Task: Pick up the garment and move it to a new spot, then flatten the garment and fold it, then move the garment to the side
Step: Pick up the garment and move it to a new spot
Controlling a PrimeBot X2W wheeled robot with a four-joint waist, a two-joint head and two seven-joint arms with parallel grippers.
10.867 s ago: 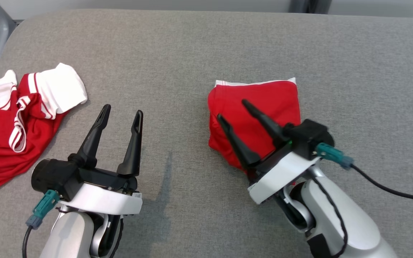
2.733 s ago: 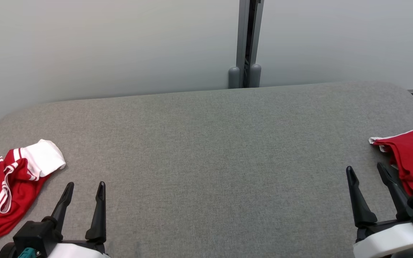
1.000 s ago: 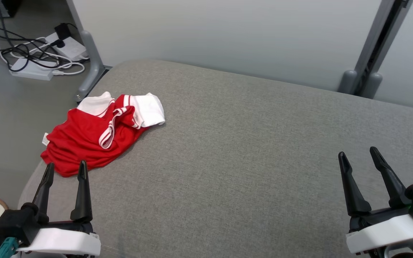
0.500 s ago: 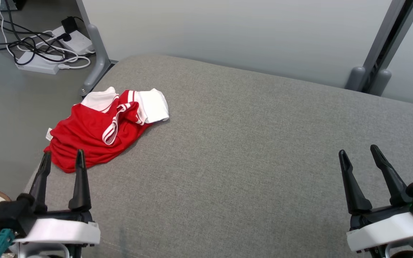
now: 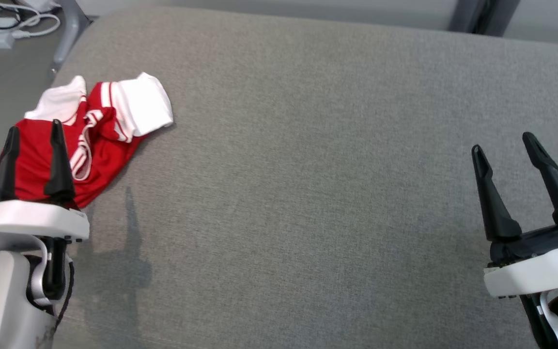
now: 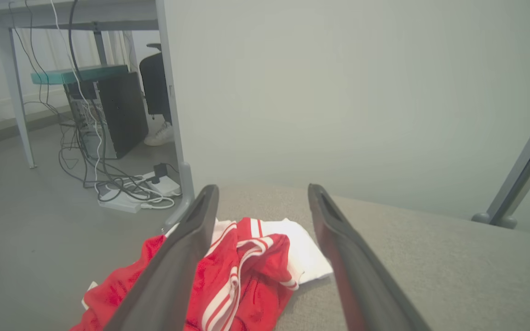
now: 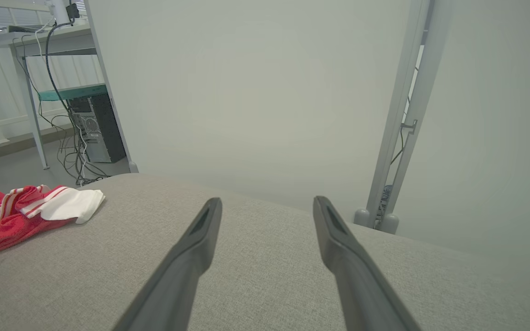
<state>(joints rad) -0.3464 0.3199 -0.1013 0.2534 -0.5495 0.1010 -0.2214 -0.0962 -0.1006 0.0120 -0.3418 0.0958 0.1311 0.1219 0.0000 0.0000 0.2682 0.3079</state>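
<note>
Plainly, the work is only beginning: the garment (image 5: pixel 109 145) is lying crumpled near the left edge of the tabletop (image 5: pixel 308 169).
The left claw (image 5: pixel 35 127) is hovering at the garment's near side, fingers standing apart and gripping nothing. The right claw (image 5: pixel 502 142) is also gaping empty, well apart over bare tabletop. Judging by the heap, lifting, moving, flattening, folding and setting aside are all waiting to be done.

The garment (image 5: pixel 100 131), a red jersey with white sleeves and striped trim, lies crumpled at the frame's upper left.
</note>
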